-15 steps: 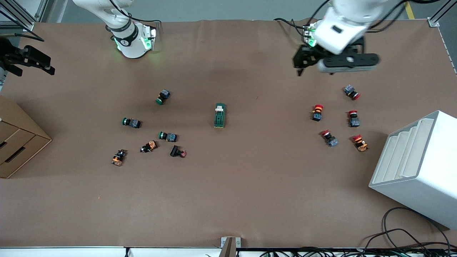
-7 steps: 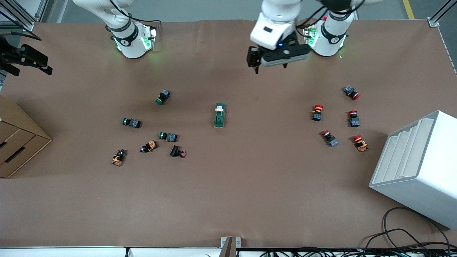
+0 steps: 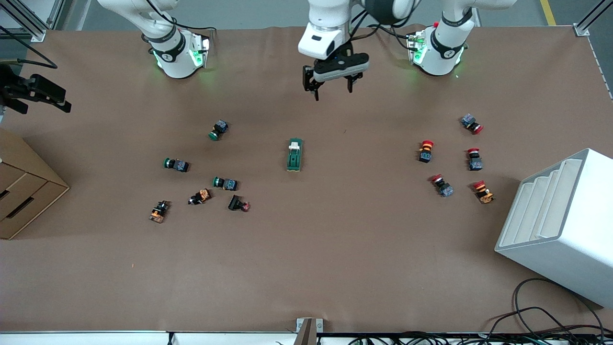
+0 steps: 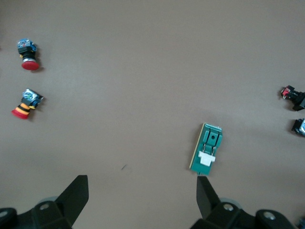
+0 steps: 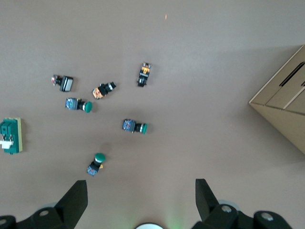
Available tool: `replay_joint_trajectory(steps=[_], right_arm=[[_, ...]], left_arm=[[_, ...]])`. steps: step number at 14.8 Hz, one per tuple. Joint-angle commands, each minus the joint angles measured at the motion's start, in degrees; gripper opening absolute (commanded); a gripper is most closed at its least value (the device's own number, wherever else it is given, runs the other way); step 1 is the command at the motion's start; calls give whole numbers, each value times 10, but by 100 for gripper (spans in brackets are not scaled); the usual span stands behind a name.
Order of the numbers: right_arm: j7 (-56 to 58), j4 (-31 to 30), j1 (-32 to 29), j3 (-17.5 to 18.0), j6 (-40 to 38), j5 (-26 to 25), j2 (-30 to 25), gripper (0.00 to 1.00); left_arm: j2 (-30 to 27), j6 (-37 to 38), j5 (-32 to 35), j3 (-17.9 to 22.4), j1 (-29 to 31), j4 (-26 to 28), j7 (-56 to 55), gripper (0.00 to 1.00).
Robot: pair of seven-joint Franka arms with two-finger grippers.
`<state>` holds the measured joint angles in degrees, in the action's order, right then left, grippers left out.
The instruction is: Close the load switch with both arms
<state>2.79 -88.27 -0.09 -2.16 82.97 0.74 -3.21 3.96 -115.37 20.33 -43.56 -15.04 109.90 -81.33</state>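
Note:
The load switch (image 3: 294,155), a dark-green block with a white lever at the end toward the arms' bases, lies flat in the middle of the table. It also shows in the left wrist view (image 4: 207,147) and at the edge of the right wrist view (image 5: 10,135). My left gripper (image 3: 334,93) is open and empty, up in the air over bare table between the bases and the switch; its fingers (image 4: 76,191) stand wide apart. My right gripper (image 5: 141,191) is open and empty, high over the table near its own base, and shows at the edge of the front view (image 3: 43,103).
Several green and orange push-buttons (image 3: 224,183) lie toward the right arm's end. Several red push-buttons (image 3: 425,150) lie toward the left arm's end. A cardboard drawer box (image 3: 21,191) stands at the right arm's end, a white stepped rack (image 3: 560,225) at the left arm's end.
My left gripper has swung from over its own end of the table to over the middle, near the switch. The right gripper has barely shifted. The switch has not moved.

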Motion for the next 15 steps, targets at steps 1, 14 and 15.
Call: replay_joint_trajectory(steps=[1,14,15], right_arm=[[8,20,-7,1,4,0,2,100],[-358,-94,104,13,53,4,6,100],[-391,-108,123,13,65,4,6,100]], left_arm=[[45,-22,105,1,-40,22,-87,99],[249,-18,550,1,-138,72,-516,99],[253,-15,562,1,-151,73,-530,99]])
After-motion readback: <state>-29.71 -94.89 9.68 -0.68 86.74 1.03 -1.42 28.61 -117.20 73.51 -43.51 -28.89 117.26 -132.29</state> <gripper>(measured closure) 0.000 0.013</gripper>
